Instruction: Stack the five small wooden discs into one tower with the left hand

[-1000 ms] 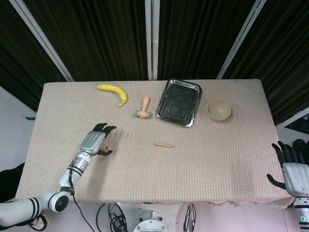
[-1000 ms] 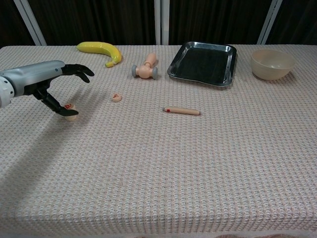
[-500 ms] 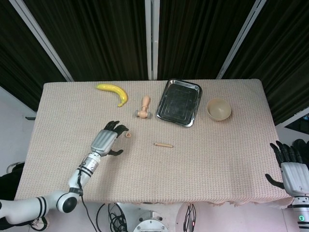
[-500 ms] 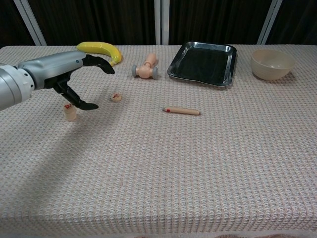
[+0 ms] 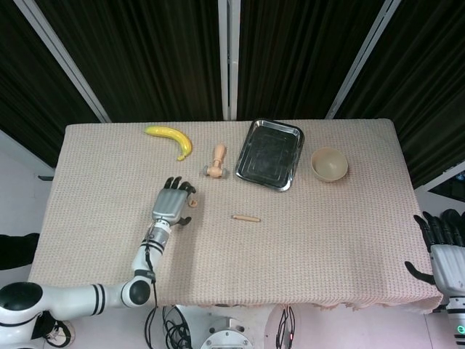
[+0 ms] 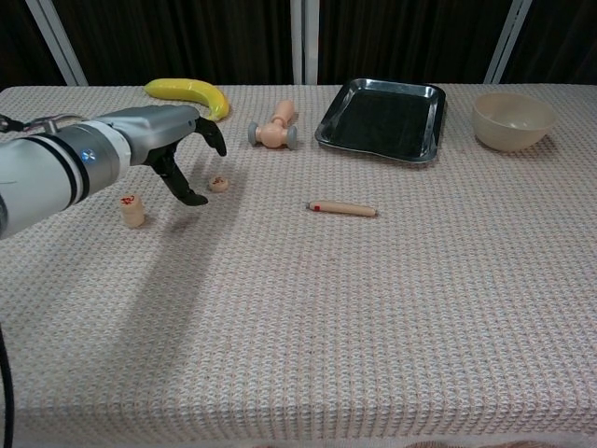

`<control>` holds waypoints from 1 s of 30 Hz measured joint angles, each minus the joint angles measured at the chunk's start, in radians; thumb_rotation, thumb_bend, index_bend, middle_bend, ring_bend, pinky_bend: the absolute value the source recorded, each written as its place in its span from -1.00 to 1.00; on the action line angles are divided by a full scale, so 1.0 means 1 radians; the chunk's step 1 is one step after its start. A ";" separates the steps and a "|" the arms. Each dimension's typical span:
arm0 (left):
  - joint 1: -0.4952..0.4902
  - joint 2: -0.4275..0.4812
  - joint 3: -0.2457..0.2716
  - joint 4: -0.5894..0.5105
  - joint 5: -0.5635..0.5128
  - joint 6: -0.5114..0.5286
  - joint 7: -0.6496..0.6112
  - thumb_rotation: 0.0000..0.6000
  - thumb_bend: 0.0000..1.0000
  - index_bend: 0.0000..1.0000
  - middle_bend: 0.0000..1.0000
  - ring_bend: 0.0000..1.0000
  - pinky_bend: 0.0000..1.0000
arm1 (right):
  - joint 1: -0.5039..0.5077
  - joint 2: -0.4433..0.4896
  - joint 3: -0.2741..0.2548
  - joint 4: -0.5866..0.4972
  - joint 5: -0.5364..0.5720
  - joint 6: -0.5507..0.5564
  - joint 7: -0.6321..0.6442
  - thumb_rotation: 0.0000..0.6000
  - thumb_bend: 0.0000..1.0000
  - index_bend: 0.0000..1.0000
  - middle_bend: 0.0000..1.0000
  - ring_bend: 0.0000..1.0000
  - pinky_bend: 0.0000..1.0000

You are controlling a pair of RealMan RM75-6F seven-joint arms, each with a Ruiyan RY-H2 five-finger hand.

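Note:
A short tower of small wooden discs (image 6: 132,211) stands at the left of the table; in the head view my left wrist hides it. One single disc (image 6: 219,183) (image 5: 194,204) lies flat to its right. My left hand (image 6: 177,149) (image 5: 171,204) hovers between them with its fingers apart and nothing in it. The fingertips (image 6: 215,140) reach above the single disc, and the thumb points down just left of it. My right hand (image 5: 444,251) hangs off the table's near right corner, fingers spread and holding nothing.
At the back lie a banana (image 6: 187,93), a wooden dumbbell-shaped toy (image 6: 273,129), a steel tray (image 6: 382,117) and a beige bowl (image 6: 511,119). A wooden stick (image 6: 343,208) lies mid-table, right of the single disc.
My left hand let go of the tower's top disc, lifted off and moved right, over to the single disc. The right hand has barely moved.

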 measured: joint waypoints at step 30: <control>-0.041 -0.091 0.002 0.194 0.000 -0.050 -0.076 1.00 -0.43 -0.18 -0.63 -1.00 -1.00 | -0.003 -0.001 0.004 0.021 0.019 -0.014 0.021 1.00 -0.71 -1.00 -1.00 -1.00 -1.00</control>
